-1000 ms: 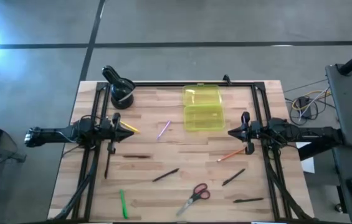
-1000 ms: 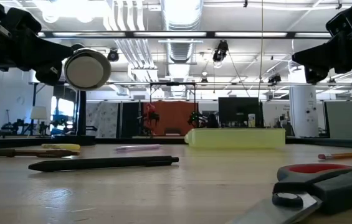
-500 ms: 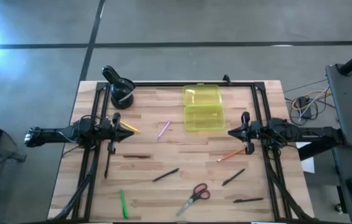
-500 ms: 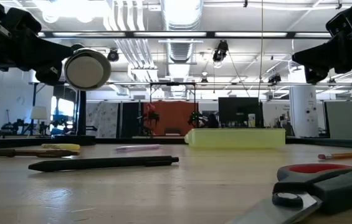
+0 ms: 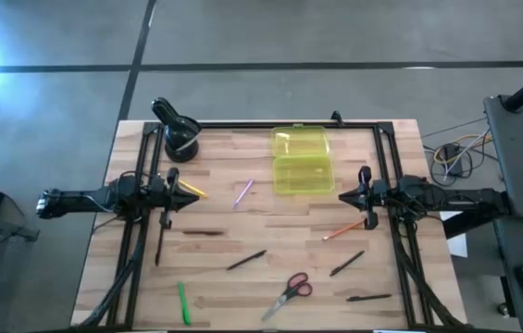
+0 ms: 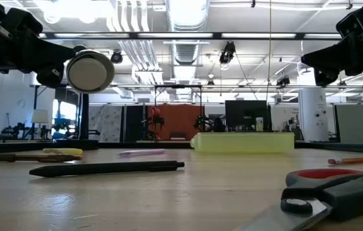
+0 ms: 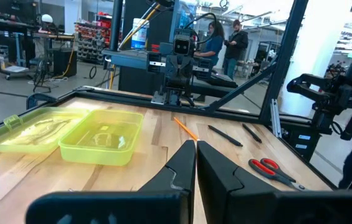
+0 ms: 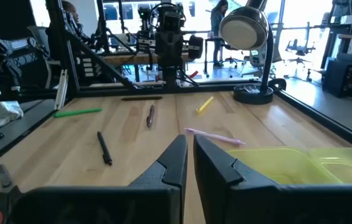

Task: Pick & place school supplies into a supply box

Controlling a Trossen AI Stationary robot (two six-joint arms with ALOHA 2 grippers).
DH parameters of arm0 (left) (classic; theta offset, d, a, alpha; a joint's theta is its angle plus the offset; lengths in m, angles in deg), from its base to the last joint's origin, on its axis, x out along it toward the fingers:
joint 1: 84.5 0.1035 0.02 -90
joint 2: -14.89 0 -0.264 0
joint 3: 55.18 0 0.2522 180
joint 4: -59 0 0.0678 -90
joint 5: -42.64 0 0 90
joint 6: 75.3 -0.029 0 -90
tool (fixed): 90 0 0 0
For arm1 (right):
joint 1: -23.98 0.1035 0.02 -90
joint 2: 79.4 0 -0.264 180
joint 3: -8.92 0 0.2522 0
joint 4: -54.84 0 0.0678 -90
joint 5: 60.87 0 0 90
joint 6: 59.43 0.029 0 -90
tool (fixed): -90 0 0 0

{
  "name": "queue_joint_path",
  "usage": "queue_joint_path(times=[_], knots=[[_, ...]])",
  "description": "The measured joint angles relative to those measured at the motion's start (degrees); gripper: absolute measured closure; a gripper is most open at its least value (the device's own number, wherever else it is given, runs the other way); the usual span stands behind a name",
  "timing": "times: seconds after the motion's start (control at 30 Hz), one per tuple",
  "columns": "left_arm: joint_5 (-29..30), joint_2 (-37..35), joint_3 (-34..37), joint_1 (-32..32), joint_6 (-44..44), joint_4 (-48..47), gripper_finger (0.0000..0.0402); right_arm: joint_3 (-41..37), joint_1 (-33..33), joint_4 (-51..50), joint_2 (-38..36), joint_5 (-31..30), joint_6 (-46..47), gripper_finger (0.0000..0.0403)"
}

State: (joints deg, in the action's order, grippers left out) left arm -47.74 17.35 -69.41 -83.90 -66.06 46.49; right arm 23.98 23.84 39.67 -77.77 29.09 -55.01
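Comparing views, nothing has shifted: left gripper (image 7: 195,163) and right gripper (image 8: 189,155) stay parked, fingers together and empty; translucent yellow-green plastic supply box (image 5: 303,173) remains unfilled, picking not begun.

Wooden table (image 5: 215,277), supply box (image 5: 303,162), scattered pens, scissors (image 5: 288,294)

The yellow-green box (image 5: 302,161) lies open at the table's back; pens, pencils and red-handled scissors (image 5: 289,293) lie scattered before it.
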Motion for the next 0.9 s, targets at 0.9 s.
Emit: queue_joint_path(times=[0.9], knots=[[0.02, -0.01, 0.01, 0.01, 0.00, 0.00, 0.0402, -0.02, -0.02, 19.61, 0.02, -13.35, 51.68, 0.0380]])
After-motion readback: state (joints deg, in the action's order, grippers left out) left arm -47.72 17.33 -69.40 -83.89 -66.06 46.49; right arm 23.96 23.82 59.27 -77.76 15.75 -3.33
